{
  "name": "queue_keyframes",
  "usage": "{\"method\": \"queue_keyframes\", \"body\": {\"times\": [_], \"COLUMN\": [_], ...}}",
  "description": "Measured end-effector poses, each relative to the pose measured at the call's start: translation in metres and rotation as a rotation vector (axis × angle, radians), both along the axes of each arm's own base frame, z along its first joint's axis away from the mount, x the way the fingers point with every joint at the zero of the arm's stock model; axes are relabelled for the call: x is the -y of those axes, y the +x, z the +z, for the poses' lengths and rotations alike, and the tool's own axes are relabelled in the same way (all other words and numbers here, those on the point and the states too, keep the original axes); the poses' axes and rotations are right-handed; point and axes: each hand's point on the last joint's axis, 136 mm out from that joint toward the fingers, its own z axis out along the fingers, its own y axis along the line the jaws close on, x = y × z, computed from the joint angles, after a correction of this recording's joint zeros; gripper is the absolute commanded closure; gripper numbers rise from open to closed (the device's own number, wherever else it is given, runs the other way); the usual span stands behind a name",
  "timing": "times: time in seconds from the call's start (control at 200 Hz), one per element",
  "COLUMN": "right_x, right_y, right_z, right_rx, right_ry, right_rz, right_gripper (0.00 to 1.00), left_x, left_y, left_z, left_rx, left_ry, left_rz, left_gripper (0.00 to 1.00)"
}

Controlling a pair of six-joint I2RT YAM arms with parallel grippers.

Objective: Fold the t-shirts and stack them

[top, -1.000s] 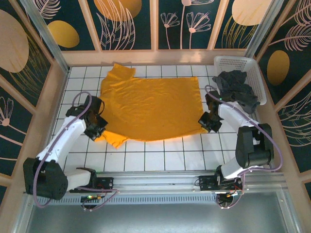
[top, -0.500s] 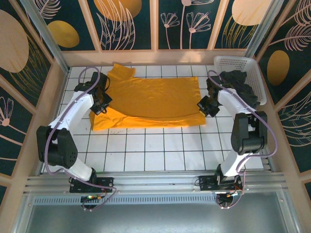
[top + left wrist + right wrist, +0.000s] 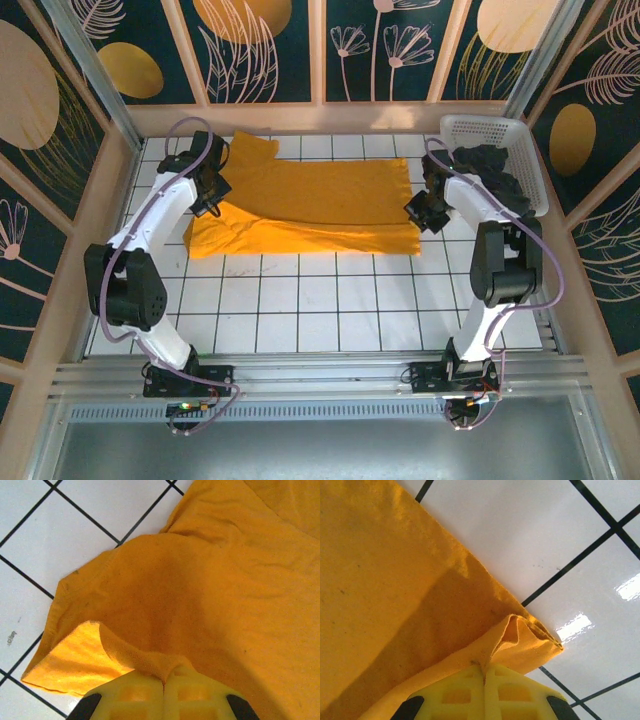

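Top external view: the tiled surface [image 3: 300,310] now shows more bare squares on its near side than a second ago. The orange t-shirt [image 3: 320,195], then spread wide, has had its near edge carried back over itself. It now lies as a narrower band just left of the basket [image 3: 480,126]. This looks like the first lengthwise fold, roughly half made, with the lifted edge not yet laid down. The grey t-shirt [image 3: 492,175] is heaped in the basket and spills over its near-left rim, unchanged and awaiting its turn.

Both arms have swung away from their bases. The right claw [image 3: 425,214] is just beside the basket's near-left corner, at the shirt's closest end. The left claw [image 3: 208,200] is well apart from the basket, at the shirt's farthest end.

From above, the jaws cannot be read. Each wrist view settles it: both claws are closed, pinching orange cloth. The left one grips a curling hem. The right one grips a bunched corner over glossy tiles [image 3: 560,540].
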Motion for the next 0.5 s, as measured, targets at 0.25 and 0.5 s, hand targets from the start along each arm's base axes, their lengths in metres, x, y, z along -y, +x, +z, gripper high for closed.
{"method": "queue_keyframes", "body": {"times": [0.25,0.5], "right_x": [0.0,0.001], "right_y": [0.018,0.02], "right_z": [0.005,-0.006], "right_rx": [0.036,0.012], "right_ry": [-0.011,-0.018], "right_rz": [-0.004,-0.004], "right_gripper": [1.0,1.0], "left_x": [-0.001,0.0], "left_y": [0.012,0.027], "left_z": [-0.018,-0.025], "left_rx": [-0.021,-0.008], "left_ry": [0.037,0.067], "left_rz": [-0.018,-0.067], "left_gripper": [1.0,1.0]}}
